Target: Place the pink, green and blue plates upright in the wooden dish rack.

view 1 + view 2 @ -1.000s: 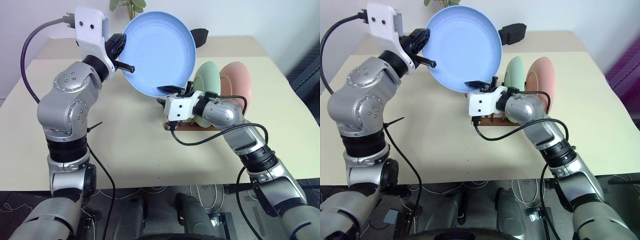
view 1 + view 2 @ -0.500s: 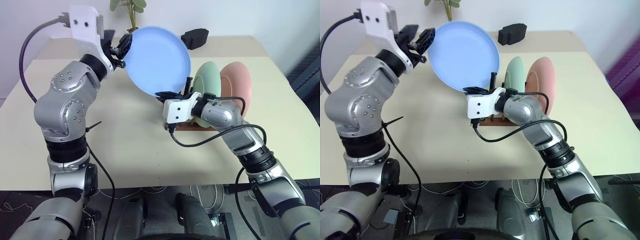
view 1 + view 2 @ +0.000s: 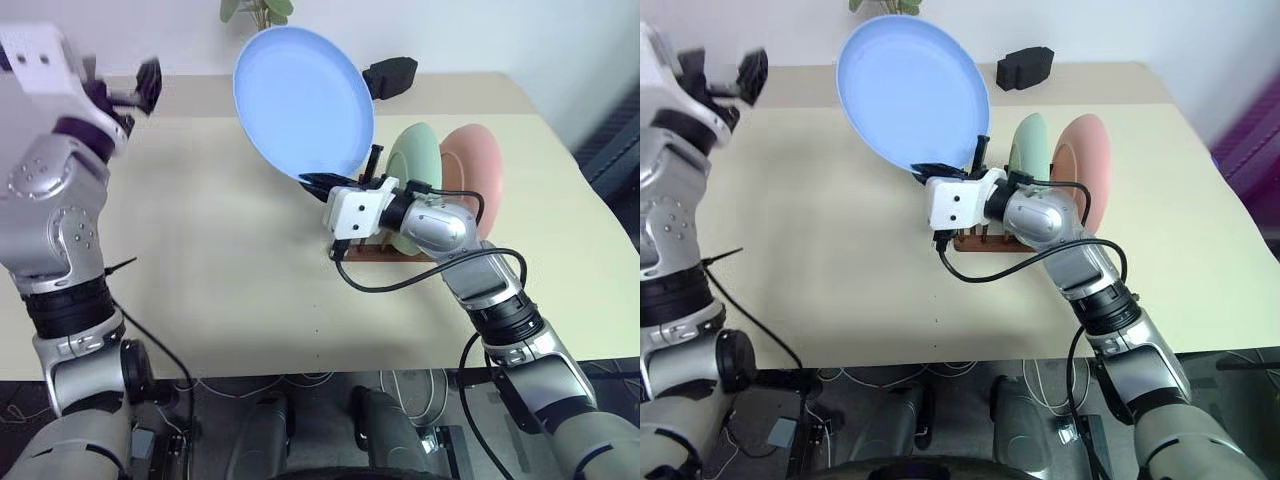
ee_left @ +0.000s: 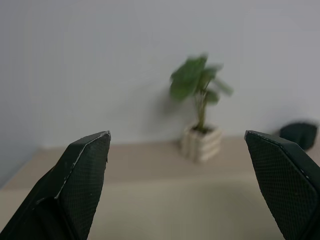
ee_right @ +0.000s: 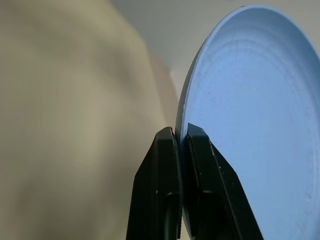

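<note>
**Blue plate held on edge to the left of the rack**

Three plates in all; the green plate (image 3: pixel 412 170) and the pink plate (image 3: pixel 474 170) stand upright in the one wooden dish rack (image 3: pixel 385 250) on the bench (image 3: pixel 230 260); the blue plate (image 3: pixel 300 100) is pinched at its lower rim by the right claw (image 3: pixel 318 181), tilted in the air to the left of the rack; the left claw (image 3: pixel 135 88) hangs released, well apart; one potted plant (image 4: pixel 200 122) and one black object (image 3: pixel 390 76) sit at the far edge.
</note>
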You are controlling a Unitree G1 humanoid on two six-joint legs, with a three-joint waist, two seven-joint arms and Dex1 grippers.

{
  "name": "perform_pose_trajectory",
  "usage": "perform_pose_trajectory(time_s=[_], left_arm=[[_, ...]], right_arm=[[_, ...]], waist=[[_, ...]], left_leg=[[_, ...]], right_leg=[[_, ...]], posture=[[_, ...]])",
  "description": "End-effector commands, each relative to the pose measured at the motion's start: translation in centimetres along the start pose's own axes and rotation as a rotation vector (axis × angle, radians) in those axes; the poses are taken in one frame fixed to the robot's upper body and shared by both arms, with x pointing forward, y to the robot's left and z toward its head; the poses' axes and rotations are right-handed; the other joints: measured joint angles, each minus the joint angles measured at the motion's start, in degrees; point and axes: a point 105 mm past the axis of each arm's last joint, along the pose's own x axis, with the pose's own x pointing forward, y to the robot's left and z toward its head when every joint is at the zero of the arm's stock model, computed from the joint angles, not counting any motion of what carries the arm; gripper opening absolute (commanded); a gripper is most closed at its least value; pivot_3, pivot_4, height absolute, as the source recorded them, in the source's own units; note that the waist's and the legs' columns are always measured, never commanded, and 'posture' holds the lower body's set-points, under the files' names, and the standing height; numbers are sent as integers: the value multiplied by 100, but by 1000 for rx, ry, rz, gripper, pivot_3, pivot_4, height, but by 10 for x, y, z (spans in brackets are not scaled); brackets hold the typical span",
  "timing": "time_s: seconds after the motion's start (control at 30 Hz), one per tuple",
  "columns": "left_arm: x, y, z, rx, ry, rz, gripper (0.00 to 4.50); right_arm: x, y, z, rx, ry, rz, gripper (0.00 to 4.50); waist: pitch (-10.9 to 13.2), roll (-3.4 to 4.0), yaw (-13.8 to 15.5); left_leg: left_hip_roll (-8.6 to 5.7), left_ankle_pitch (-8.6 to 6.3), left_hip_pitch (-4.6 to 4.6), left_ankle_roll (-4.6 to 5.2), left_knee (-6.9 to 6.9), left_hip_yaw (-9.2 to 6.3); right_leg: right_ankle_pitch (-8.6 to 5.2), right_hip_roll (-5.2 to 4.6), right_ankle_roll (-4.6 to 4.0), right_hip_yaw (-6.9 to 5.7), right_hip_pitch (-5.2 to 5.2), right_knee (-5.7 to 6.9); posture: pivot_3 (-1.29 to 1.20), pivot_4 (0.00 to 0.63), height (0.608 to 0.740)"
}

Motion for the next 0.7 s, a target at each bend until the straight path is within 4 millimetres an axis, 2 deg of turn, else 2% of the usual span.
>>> perform_pose_trajectory(time_s=[0.03, 0.2, 0.37, 0.57, 0.7], left_arm=[[-13, -2, -15, 133, 35, -77, 4418], [-34, -38, -51, 113, 110, -276, 4418], [-61, -82, -68, 93, 145, -525, 4418], [-98, -123, -86, 26, 238, -814, 4418], [-107, -136, -92, 29, 263, -885, 4418]], right_arm=[[-5, -30, 35, 126, -161, -120, 0], [-20, -57, 54, 448, -298, -227, 0], [-40, -70, 65, 735, -395, -263, 0], [-60, -63, 71, 1043, -444, -231, 0], [-64, -57, 72, 1196, -448, -212, 0]], waist=[[0, 0, -8], [-1, -1, 37], [-1, -1, 17], [-1, 2, -8], [-1, 4, -6]], left_leg=[[2, 0, 0, 0, -2, 1], [19, 5, 2, -9, -20, -8], [23, 5, 4, -9, -32, -9], [33, 5, 5, -8, -46, -6], [33, 6, 4, -7, -46, -4]], right_leg=[[0, 0, 0, 0, -1, 0], [1, -2, -3, -4, -4, 1], [3, -9, -11, 0, -10, 0], [-1, -7, -36, 2, -24, 1], [-2, -3, -39, 4, -25, 1]], posture=[[0, 150, 736], [0, 150, 736], [0, 150, 736], [0, 150, 736], [0, 150, 736]])
